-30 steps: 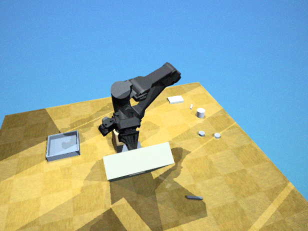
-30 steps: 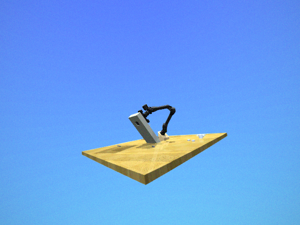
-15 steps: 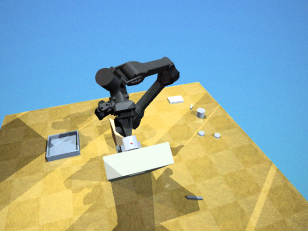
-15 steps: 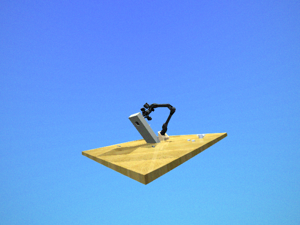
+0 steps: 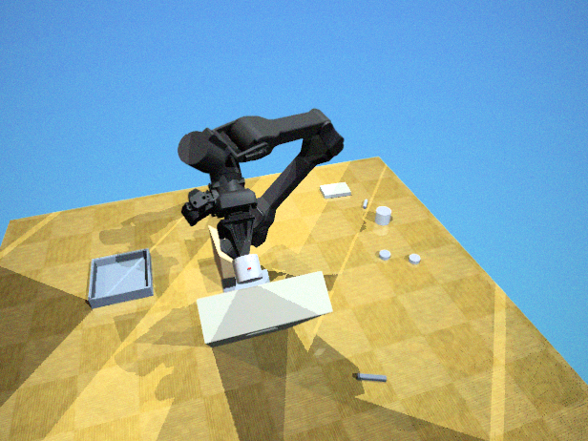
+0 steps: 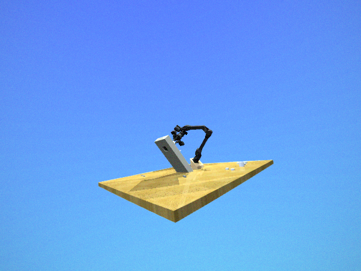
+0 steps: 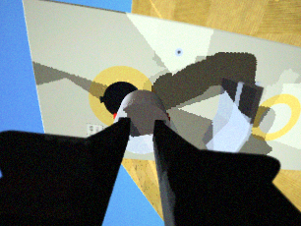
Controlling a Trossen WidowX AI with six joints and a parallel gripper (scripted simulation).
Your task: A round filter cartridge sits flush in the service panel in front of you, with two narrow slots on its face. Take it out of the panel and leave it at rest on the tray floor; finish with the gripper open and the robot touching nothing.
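The round white filter cartridge, with small red marks on its side, is out of the service panel. My gripper is shut on the cartridge at its slotted face and holds it in the air in front of the tilted panel. The slots are hidden by the fingertips. The dark round hole inside a yellow ring shows behind the cartridge in the wrist view. The grey-blue tray stands on the table, left of the panel in the top view, with nothing seen in it.
A pale projecting part and a second yellow ring are on the panel face. A white box, a white cylinder, two small discs and a grey rod lie on the table.
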